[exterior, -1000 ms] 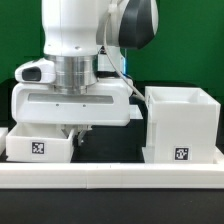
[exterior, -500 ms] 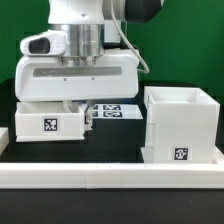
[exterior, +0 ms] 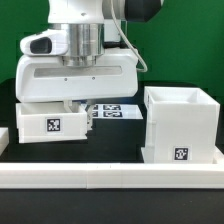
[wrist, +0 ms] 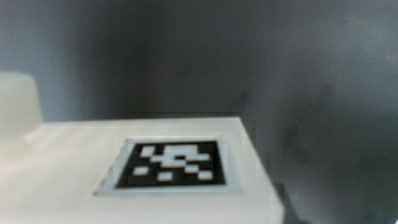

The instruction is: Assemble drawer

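My gripper (exterior: pixel 82 114) is shut on a low white tray (exterior: pixel 50 125) with a black-and-white tag on its front. It holds the tray clear of the dark table at the exterior view's left. One pale grey finger (exterior: pixel 88 118) shows at the tray's right edge. The tall white cube-like housing (exterior: pixel 182 125) stands open-topped at the exterior view's right, apart from the tray. In the wrist view the tray's tagged face (wrist: pixel 178 165) fills the lower part, and my fingertips are hidden.
A long low white rail (exterior: pixel 110 178) runs along the front. The marker board (exterior: pixel 112 110) lies behind, between tray and housing. A white part (exterior: pixel 4 137) is cut off at the exterior view's left edge. A pale shape (wrist: pixel 15 100) shows in the wrist view.
My gripper has risen with the tray, lifting it off the table. Over the last half second it has barely moved.
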